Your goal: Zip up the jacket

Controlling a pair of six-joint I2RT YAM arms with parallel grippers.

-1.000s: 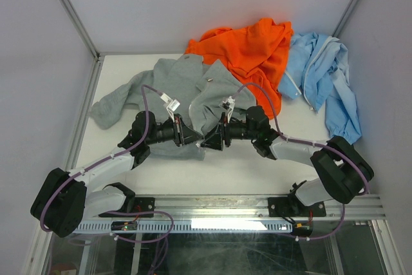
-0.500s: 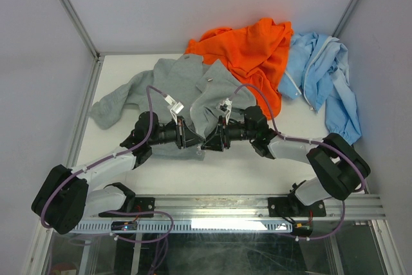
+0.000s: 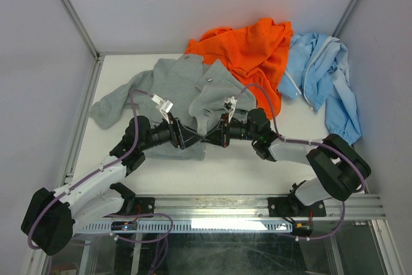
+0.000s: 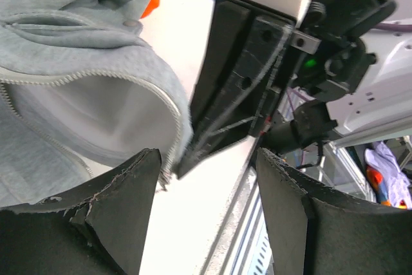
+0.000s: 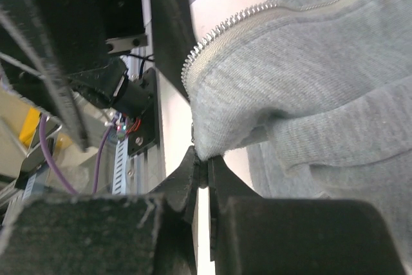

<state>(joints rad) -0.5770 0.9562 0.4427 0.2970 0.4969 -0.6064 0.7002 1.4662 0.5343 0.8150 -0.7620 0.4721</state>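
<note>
The grey jacket (image 3: 193, 88) lies unzipped on the white table, hood toward the back. Its pale zipper teeth (image 4: 168, 104) curve down one front edge, seen also as teeth (image 5: 219, 27) in the right wrist view. My right gripper (image 3: 211, 138) is shut on the bottom corner of the jacket's front panel (image 5: 212, 140), pinching the hem right at the zipper end. My left gripper (image 3: 192, 138) faces it tip to tip and stands open, its fingers (image 4: 122, 191) on either side of bare table with nothing between them. The jacket's hem hangs just above its left finger.
A bright orange garment (image 3: 248, 53) and a light blue jacket (image 3: 322, 75) lie bunched at the back right. The metal rail (image 3: 257, 207) runs along the table's near edge. White walls close in both sides.
My left gripper opened, let go of the hem and stayed close by. My right gripper closed on the jacket's bottom corner.
</note>
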